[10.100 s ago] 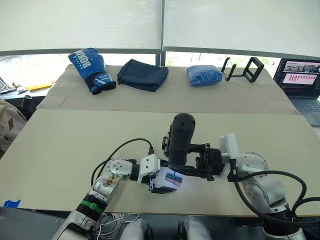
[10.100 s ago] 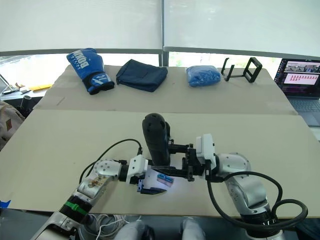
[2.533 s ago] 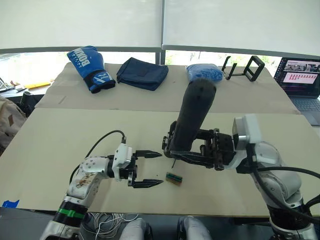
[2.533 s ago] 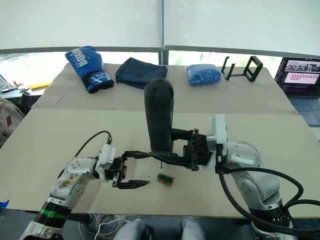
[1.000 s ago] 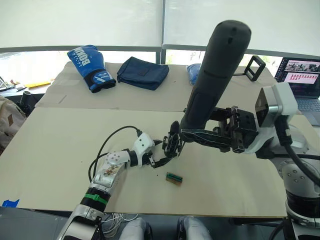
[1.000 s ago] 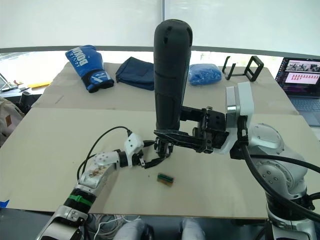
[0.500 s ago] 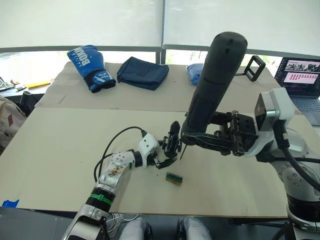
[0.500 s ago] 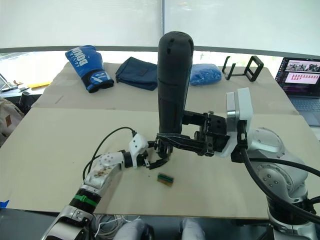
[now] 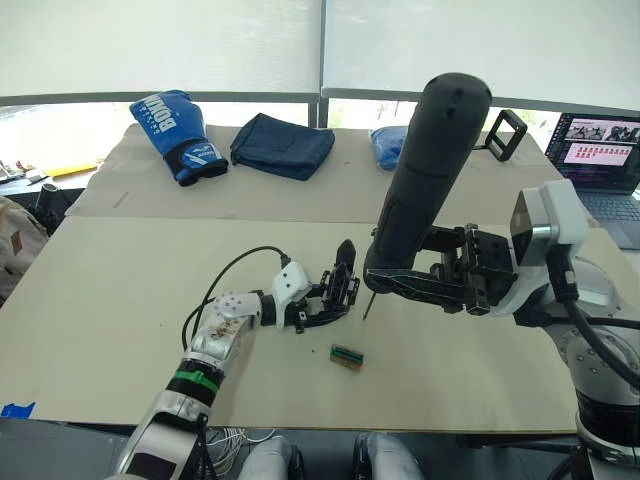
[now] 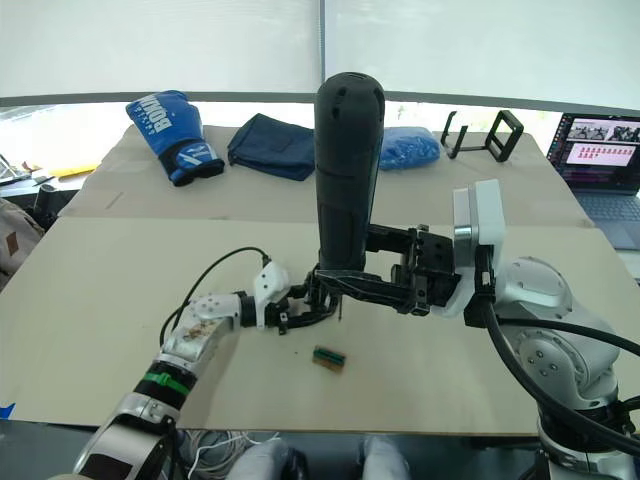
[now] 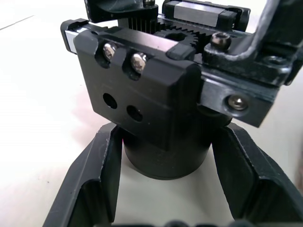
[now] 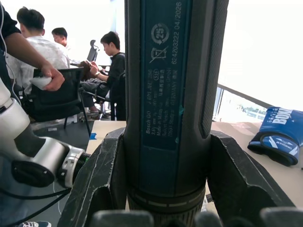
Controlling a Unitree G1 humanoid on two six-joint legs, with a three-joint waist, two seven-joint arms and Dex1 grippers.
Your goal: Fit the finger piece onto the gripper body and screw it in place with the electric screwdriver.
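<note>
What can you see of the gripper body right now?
The gripper body is a small black mechanism, plastic-looking with metal screws. It has a round stubby base, a block on top with two silver screw heads and two empty holes, a toothed gear, and linkage bars with bolts. It stands base down on the tan table, one pointed finger rising upright in the left eye view. The left gripper closes on its base from both sides. The screwdriver bit hangs just to its right, apart from it.
</note>
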